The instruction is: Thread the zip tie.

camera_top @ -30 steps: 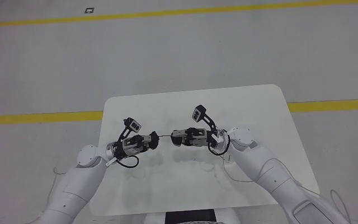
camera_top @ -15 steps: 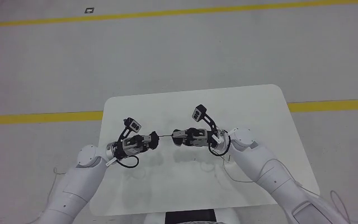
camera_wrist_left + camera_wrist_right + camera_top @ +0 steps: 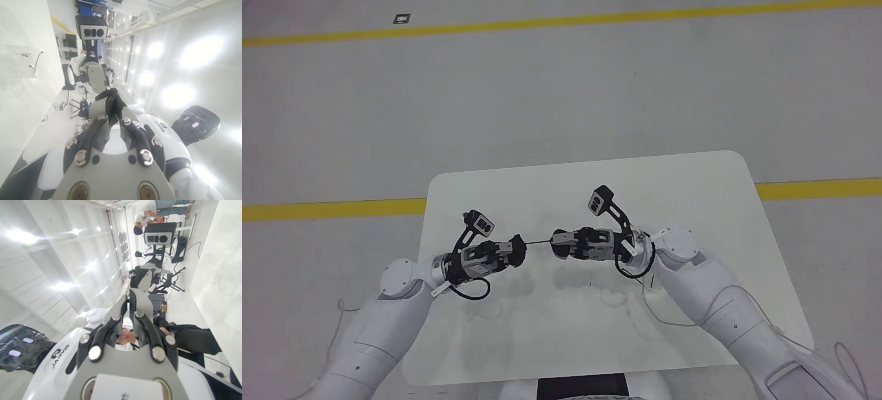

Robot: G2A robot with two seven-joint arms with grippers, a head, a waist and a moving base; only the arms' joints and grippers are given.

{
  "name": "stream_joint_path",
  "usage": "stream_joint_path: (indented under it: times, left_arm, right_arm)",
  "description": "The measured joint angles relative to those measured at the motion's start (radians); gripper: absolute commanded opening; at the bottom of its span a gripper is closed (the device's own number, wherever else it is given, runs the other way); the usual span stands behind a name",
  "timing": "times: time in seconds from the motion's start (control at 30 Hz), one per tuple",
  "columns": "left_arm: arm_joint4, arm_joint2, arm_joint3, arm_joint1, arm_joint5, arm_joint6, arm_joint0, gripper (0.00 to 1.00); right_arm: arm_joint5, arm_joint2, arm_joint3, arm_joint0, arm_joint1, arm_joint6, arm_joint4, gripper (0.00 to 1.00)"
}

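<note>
- The left gripper hangs above the middle of the table, on the robot's left. Its fingers are pressed together on one end of the zip tie.
- The tie is a thin dark strip held in the air above the tabletop. Its long axis runs side to side across the robot's front, and it tilts slightly away from the robot toward its right-hand end.
- The right gripper faces the left one tip to tip, near it. Its fingers are closed on the tie's other end, and a short stretch of tie spans the gap between the two.
- Each gripper's fingers cover the end it holds, so I cannot tell which end is the head and which the tail.
- In each wrist view, that gripper's own fingers stand in front of the other gripper's tips.
- Beyond the table lies grey floor. A yellow line runs out from both sides of the table.
- Farther off is a second yellow line, with a small dark marker just past it.
</note>
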Motion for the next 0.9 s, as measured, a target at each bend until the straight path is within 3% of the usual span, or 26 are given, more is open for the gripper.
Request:
stream_joint_path:
  times: [0.23,0.37,0.9]
  left_arm:
    - [0.000,0.000,-0.001,0.000,0.001,0.001,0.000,1.00]
    - [0.009,0.005,-0.018,-0.001,0.014,0.033,0.007,1.00]
    - [0.008,0.003,-0.020,-0.001,0.014,0.028,0.012,1.00]
  right_arm:
    - [0.007,0.008,-0.008,-0.007,0.001,0.005,-0.005,0.00]
    - [0.007,0.012,-0.009,-0.009,0.001,0.009,-0.003,0.00]
    - [0.007,0.014,-0.008,-0.008,0.001,0.011,-0.003,0.00]
